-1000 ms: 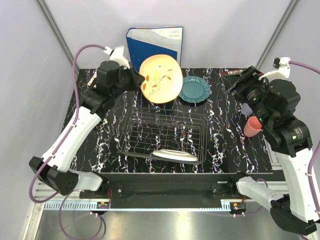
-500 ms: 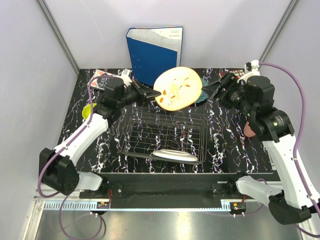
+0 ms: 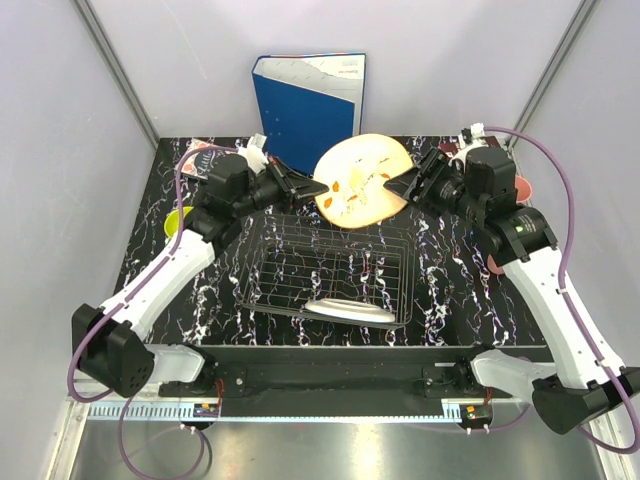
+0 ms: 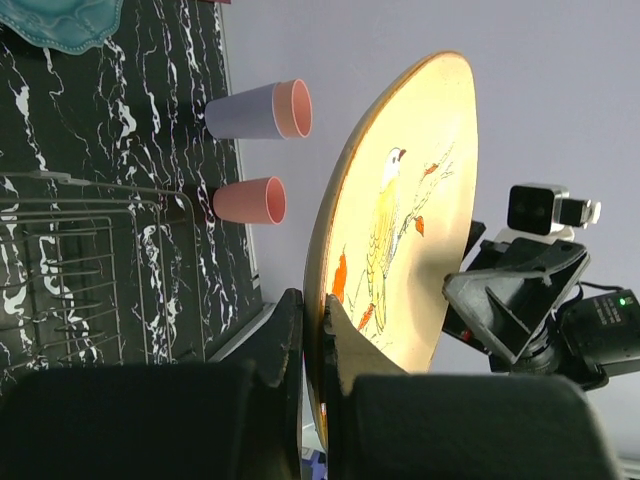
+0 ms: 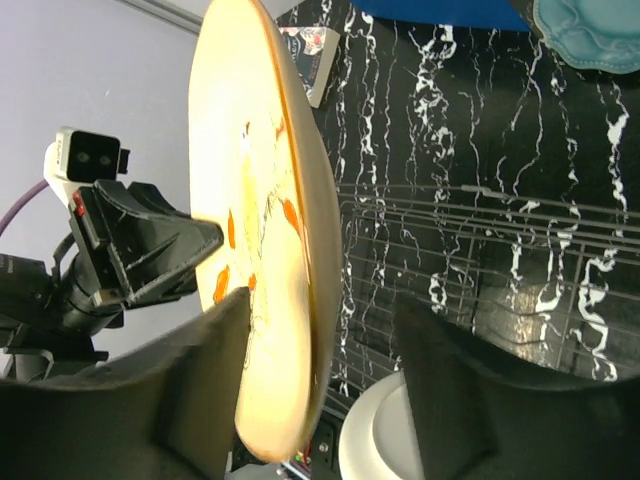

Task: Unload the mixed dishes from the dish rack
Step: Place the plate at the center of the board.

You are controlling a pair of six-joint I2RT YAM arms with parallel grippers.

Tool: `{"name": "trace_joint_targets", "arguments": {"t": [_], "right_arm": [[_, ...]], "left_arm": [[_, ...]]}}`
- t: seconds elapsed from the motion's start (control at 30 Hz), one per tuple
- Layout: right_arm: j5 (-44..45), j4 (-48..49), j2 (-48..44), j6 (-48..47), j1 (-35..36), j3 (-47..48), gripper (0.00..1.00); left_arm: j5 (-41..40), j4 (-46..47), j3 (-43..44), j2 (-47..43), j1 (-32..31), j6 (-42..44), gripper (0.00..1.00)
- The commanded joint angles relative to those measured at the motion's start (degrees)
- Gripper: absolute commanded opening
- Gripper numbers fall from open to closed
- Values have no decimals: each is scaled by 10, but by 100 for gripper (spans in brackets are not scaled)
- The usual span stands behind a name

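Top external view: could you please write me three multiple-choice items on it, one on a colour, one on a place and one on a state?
1. What colour is the binder? A) red B) blue C) green
2. Where is the white plate? A) on the binder B) under the rack C) in the dish rack
3. How is the left gripper? A) open B) shut on nothing C) shut on the bird plate

Key: 1 B, its cover is plainly blue. 2 C, it lies inside the wire basket at the near end. 3 C, the fingers pinch the plate's rim.
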Motion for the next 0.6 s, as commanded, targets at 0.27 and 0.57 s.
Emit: {"name": "trace_joint_targets", "arguments": {"t": [0.27, 0.57], "right_arm": [[48, 60, -7, -6, 0, -29, 0], [154, 38, 57, -69, -64, 62, 0]], "left_arm": [[24, 65, 52, -23, -11, 34, 20], [-112, -131, 52, -76, 20, 201, 99]]}}
